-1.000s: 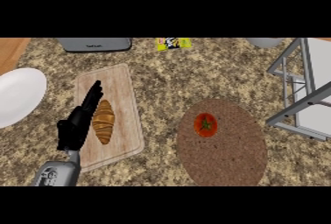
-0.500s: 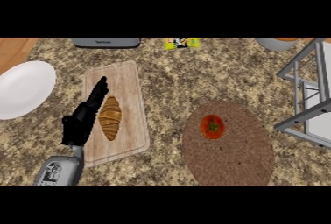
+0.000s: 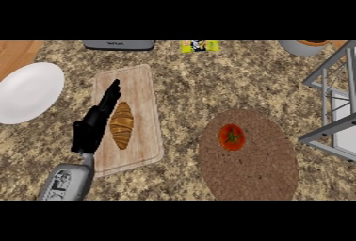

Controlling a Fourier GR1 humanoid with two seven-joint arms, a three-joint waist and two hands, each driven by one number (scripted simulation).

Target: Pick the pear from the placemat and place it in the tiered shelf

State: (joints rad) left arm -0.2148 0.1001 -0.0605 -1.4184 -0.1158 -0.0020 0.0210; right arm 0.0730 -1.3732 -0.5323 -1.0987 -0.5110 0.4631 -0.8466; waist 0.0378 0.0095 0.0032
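In the head view the left robot hand (image 3: 94,127) lies over the cutting board (image 3: 139,84), fingers straight and holding nothing, just beside the croissant (image 3: 122,124); the right robot hand is out of view. The fruit (image 3: 231,137), red and round, more tomato than pear, sits on the upper part of the placemat (image 3: 250,174), well apart to that hand's right. The tiered shelf (image 3: 334,94) stands further right, so the right side looks nearer.

Fruit (image 3: 231,137) red, green stem; placemat (image 3: 250,174) brown; croissant (image 3: 122,124) golden; plate (image 3: 28,92) white; counter (image 3: 208,80) speckled tan.
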